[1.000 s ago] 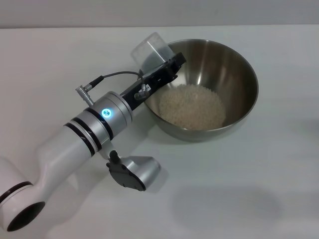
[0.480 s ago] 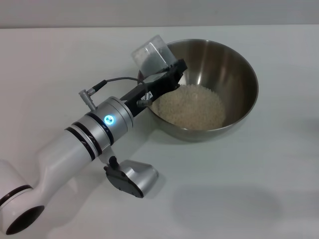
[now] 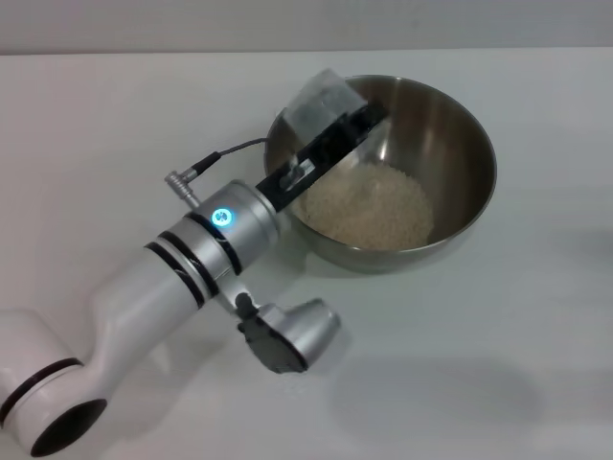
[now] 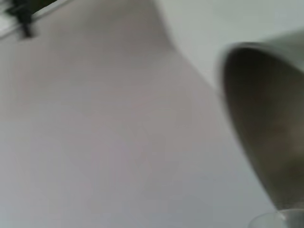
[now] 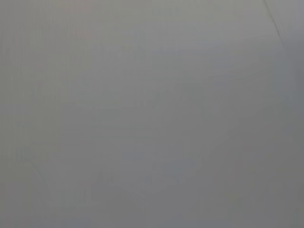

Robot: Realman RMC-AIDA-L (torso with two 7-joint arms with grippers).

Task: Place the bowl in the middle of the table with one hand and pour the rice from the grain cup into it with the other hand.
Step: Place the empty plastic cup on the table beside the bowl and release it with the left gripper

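Rice (image 3: 369, 203) lies heaped in the bowl (image 3: 458, 125) as the left gripper (image 3: 330, 129), jaws clamped on the grain cup (image 3: 321, 101), has swung it farther over the rim, apparently emptied.

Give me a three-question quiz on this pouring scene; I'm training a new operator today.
1. True or false: the rice lies inside the bowl.
2. Which gripper holds the grain cup: A left, B right?
3. Where is the cup relative to the bowl: A over its far-left rim, B standing on the table beside it?

Key: 1 true; 2 A, the left gripper; 3 A.
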